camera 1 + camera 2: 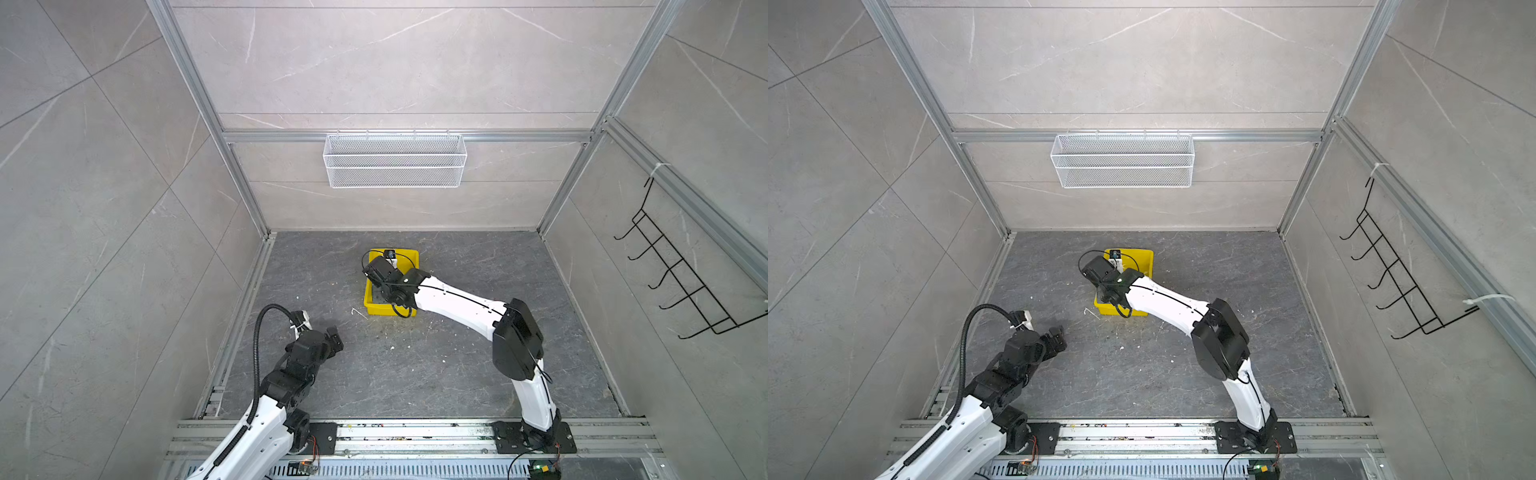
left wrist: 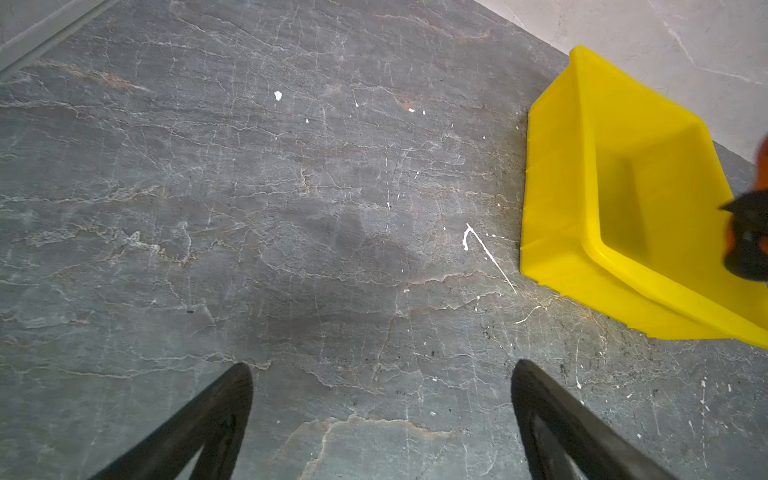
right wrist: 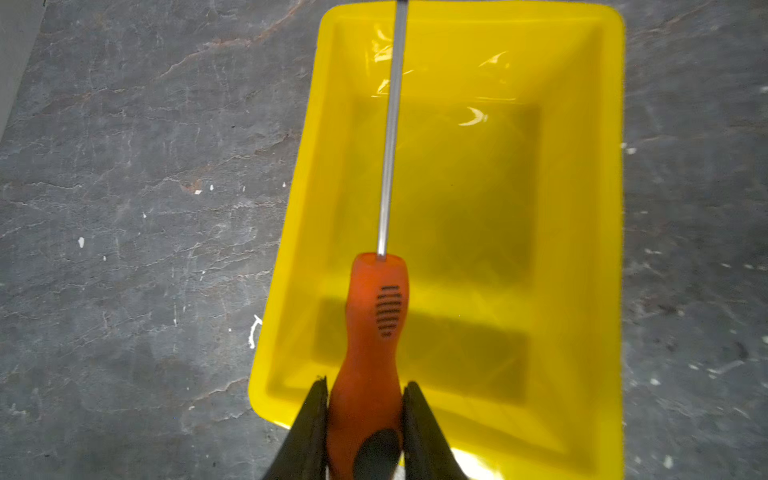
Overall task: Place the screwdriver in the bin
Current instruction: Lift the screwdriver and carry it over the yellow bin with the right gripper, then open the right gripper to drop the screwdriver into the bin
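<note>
- Right end effector [image 3: 365,415] is pinched on the screwdriver [image 3: 370,332], both jaws pressed against the lower part of the orange handle near the black butt cap.
- Right wrist view: the screwdriver is held above the open inside of the bin [image 3: 582,124], shaft running the bin's length toward the far rim. The tip is out of frame. No contact with the bin floor is visible; the tool looks airborne.
- The bin floor shows no other contents.
- In both top views the right arm reaches over the bin [image 1: 409,257] [image 1: 1145,257] on the grey desk [image 1: 457,374]; the arm hides the tool and most of the bin there.
- Left end effector [image 2: 380,399] has its jaws spread apart with nothing between them, hovering over bare desk, well apart from the bin [image 2: 623,174]. It appears idle.
- White wire basket [image 1: 395,160] on the back wall is not involved.
- Progress, judged: pick-up and carry look done; the tool is over the target.
- Remaining: lower or tilt slightly, release so the whole screwdriver lands inside, then withdraw.
- Risk: the shaft points at the far rim, so a release from here could leave the tip resting on the rim.
</note>
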